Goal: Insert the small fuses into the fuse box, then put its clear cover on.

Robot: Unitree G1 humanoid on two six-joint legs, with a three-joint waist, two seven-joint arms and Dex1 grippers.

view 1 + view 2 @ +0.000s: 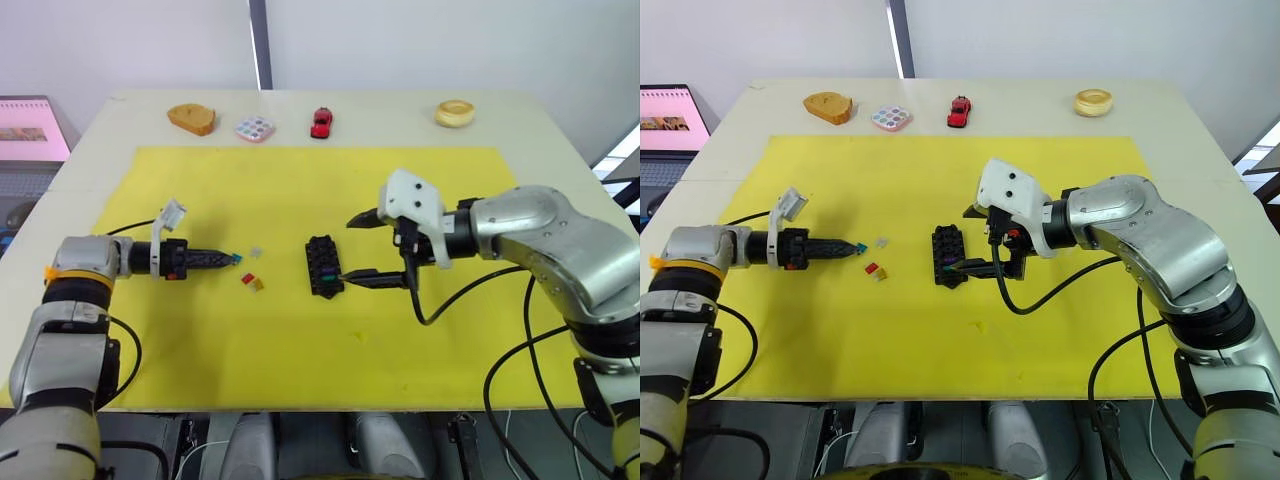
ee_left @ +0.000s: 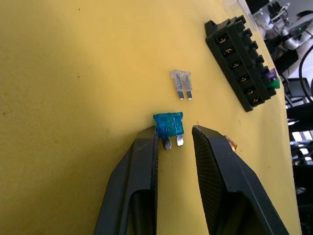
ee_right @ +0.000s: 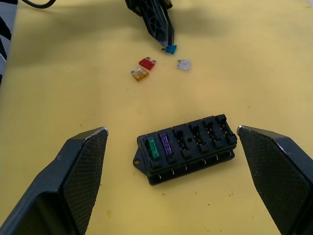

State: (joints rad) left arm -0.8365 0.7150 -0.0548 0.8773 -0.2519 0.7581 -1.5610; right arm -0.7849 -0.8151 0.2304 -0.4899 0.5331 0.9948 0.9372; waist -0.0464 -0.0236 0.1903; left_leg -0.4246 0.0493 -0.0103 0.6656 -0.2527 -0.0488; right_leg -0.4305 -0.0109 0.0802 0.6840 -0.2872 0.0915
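Here the left gripper (image 2: 174,139), jaws slightly parted, brackets the teal fuse (image 2: 168,124) at its tips; closing squarely on the plastic body, not the blades, should secure it. Rightward, the right gripper (image 3: 171,134) spreads wide around the fuse box (image 3: 187,146), holding green and purple fuses.

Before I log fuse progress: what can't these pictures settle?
- Clear cover: not made out on the yellow mat.
- Teal fuse: grip unclear in the left wrist view; left claw open around it.
- Amber fuse: mostly behind a finger there.
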